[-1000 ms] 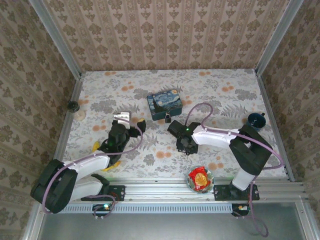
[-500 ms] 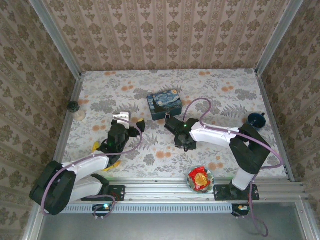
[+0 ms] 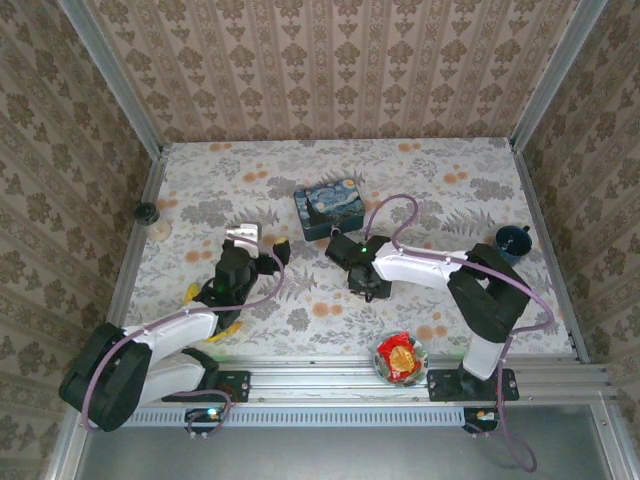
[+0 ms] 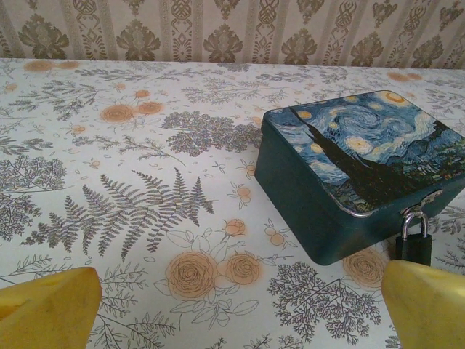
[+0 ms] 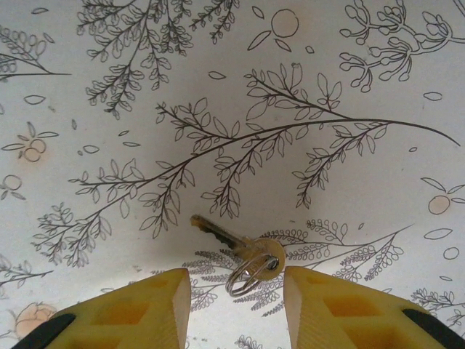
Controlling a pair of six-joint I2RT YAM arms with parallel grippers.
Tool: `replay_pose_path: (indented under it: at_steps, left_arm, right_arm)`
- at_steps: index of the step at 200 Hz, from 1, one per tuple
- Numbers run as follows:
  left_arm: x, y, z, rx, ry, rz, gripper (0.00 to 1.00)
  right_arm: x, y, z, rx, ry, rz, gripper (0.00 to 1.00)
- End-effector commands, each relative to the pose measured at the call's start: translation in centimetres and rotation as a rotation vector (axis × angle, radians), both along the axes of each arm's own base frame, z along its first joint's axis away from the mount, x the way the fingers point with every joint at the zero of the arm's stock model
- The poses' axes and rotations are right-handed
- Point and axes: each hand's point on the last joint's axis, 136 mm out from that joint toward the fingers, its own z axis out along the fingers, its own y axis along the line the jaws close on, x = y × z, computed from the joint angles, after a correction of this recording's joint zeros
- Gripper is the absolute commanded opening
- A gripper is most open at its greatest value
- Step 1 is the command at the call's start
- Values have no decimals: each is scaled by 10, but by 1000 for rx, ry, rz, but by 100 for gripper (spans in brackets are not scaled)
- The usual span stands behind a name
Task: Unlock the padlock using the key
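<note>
The right pincer [image 5: 234, 280] has slid toward the tin [image 4: 349, 167], jaws eased apart. The key [image 5: 240, 251] lies ungripped between them, mid-desk. The padlock [image 4: 413, 246] hangs at the tin's front, not yet unlocked. The left pincer [image 4: 232, 305] gapes wide.

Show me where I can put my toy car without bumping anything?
The widest bare patch is the far strip of table between the blue tin and the back wall. There is also room between the tin and the dark cup. In front of the tin it is crowded: padlock, key, left hand, right hand.
</note>
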Motion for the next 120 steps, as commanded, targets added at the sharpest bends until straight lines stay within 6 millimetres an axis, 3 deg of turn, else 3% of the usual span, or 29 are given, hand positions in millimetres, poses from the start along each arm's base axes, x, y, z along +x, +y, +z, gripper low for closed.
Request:
replay_pose_path:
  at_steps: [1,120]
  left_arm:
    - [2,2,8,-7,-12,2,100]
    - [2,5,5,-11,-2,17,100]
  right_arm:
    - [3,-5,-1,-36,-21,-32,40]
    - [-6,-14,-17,-52,-3,-60,31]
